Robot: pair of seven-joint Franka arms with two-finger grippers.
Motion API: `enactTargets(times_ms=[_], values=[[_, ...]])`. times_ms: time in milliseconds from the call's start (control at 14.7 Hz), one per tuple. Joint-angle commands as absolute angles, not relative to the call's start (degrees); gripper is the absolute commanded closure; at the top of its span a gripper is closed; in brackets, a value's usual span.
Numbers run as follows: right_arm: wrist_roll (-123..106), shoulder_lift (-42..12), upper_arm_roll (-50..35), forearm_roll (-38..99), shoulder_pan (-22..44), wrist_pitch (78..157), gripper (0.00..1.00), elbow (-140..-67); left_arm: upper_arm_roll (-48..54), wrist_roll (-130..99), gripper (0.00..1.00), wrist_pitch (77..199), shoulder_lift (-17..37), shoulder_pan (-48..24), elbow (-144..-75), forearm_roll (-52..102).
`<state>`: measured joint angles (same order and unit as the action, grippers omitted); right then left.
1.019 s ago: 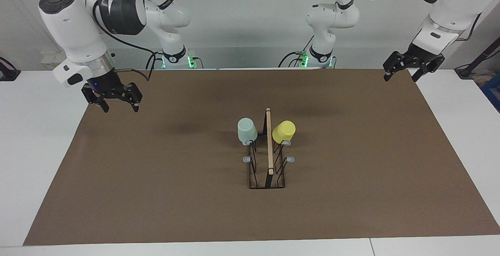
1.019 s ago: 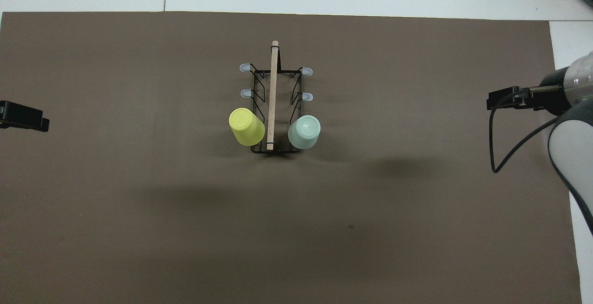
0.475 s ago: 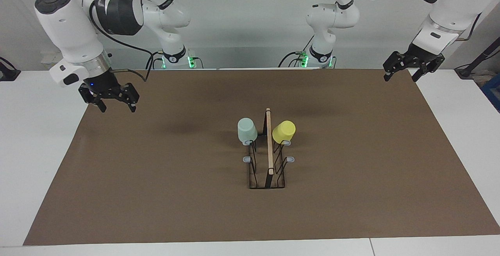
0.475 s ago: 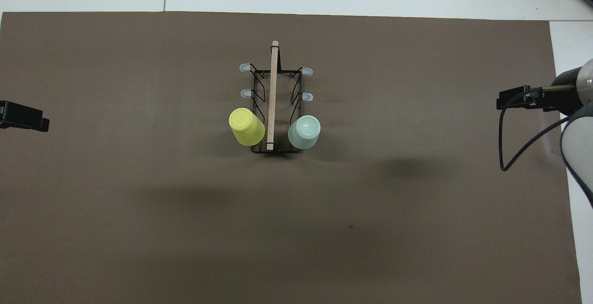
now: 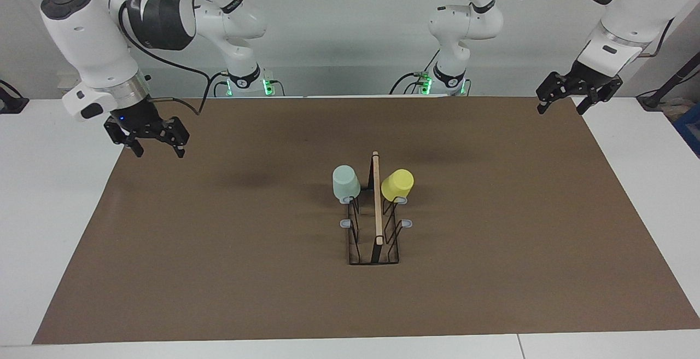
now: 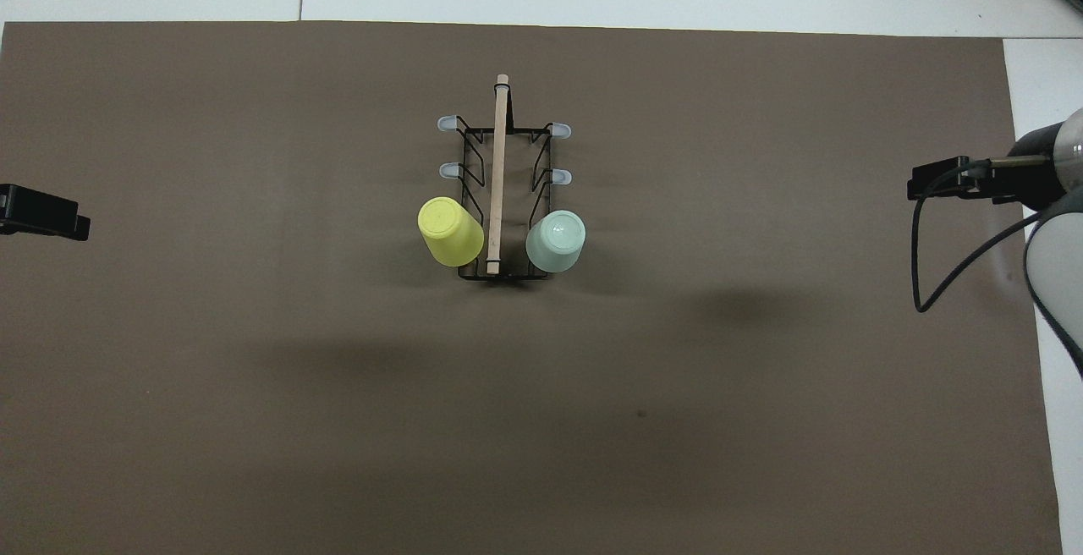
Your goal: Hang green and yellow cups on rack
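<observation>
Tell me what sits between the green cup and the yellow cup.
The rack's wooden bar runs between the green cup and the yellow cup; the overhead view shows it best.

Right tool (image 5: 155, 149) drawn back slightly toward the right arm's end of the desk, now over the brown mat's (image 5: 219, 271) edge, jaws apart

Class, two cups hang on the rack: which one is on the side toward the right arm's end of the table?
The green cup; the yellow cup hangs on the rack's other side, toward the left arm's end.
</observation>
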<state>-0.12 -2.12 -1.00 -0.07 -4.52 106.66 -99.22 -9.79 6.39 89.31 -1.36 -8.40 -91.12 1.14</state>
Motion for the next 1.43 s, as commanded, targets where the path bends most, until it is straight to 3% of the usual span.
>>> enactTargets(times_ms=[0, 1358], values=[[1.6, -2.1, -0.9, -1.1, -3.3, 106.2, 0.00, -99.1, -9.6, 5.5, 0.00, 90.4, -3.1, -8.5, -93.2, 0.1], [1.1, -1.2, -1.1, -0.9, -1.8, 104.9, 0.00, -99.0, -9.8, 6.0, 0.00, 90.6, -2.9, -7.8, -92.9, -0.1]])
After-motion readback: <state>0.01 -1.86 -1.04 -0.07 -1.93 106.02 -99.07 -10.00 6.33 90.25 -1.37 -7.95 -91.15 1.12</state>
